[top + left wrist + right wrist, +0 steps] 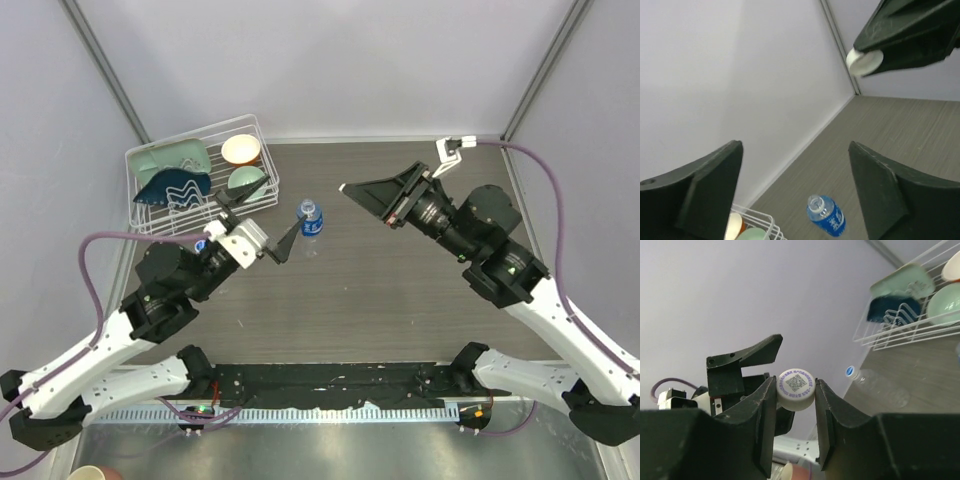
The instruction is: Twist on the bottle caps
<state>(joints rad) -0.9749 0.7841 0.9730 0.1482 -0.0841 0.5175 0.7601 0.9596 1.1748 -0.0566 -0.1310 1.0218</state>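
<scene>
Now, right end effector (pixel 796 392): clamped on a white bottle cap (pixel 796 388), printed code on top, held above the surface (pixel 400 300).
Left end effector (pixel 795 150): fingers wide apart, holding nothing.
Blue-label bottle (pixel 311 222): upright on the surface, mouth looks open, just beside the left fingers, between both arms.
Wire dish rack (pixel 190 135): far left, bowls inside.

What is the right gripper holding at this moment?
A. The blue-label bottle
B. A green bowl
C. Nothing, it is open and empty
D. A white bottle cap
D: in the right wrist view the right gripper is pinching a white bottle cap between its fingers, while the blue-label bottle stands apart on the table.
</scene>
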